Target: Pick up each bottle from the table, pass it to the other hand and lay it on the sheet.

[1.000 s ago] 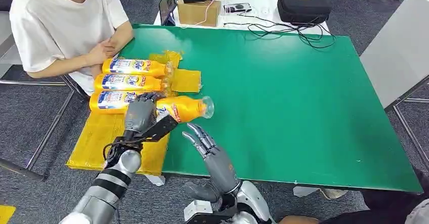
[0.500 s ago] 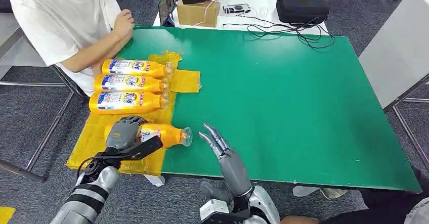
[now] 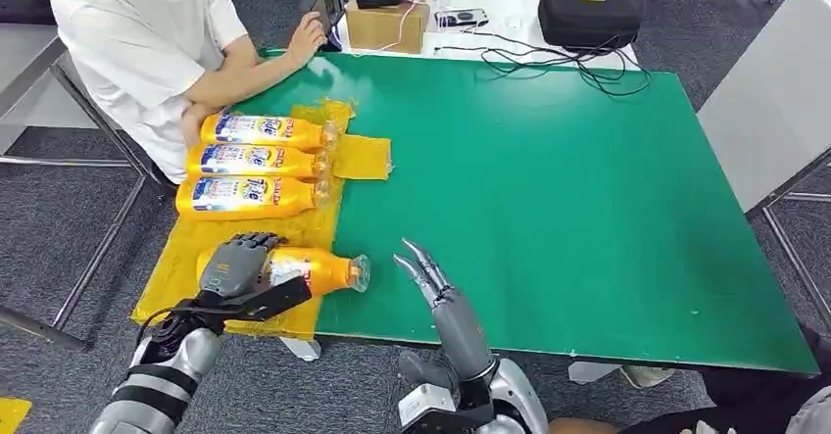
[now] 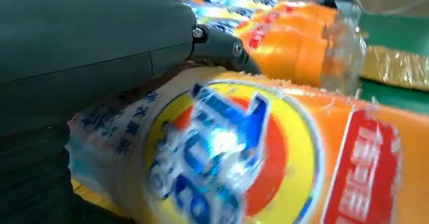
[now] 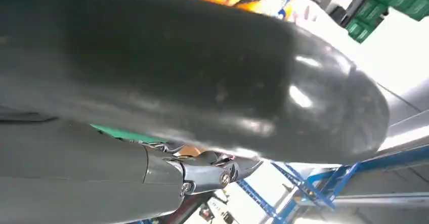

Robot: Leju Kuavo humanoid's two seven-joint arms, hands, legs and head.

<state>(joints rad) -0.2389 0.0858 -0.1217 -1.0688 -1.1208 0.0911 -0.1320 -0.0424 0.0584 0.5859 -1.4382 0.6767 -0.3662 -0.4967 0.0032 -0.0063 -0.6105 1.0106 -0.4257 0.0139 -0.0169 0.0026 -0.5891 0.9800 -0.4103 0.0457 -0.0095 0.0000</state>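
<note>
My left hand has let go of an orange bottle that lies on its side low on the yellow sheet, its clear cap pointing toward the green table. Close up in the left wrist view, the released bottle shows its blue and yellow label under my thick grey thumb. Three more orange bottles lie side by side on the sheet farther from me. My right hand hovers open over the table's near edge, just right of the cap, fingers straight and holding nothing.
A person in a white shirt sits at the table's far left corner, one arm stretched along its edge toward a tablet. A cardboard box, a black case and cables lie on the white table beyond the green table.
My left hand has brought the bottle down from above the table onto the near part of the sheet. My right hand has drawn slightly right. The person's arm has reached toward the tablet.
</note>
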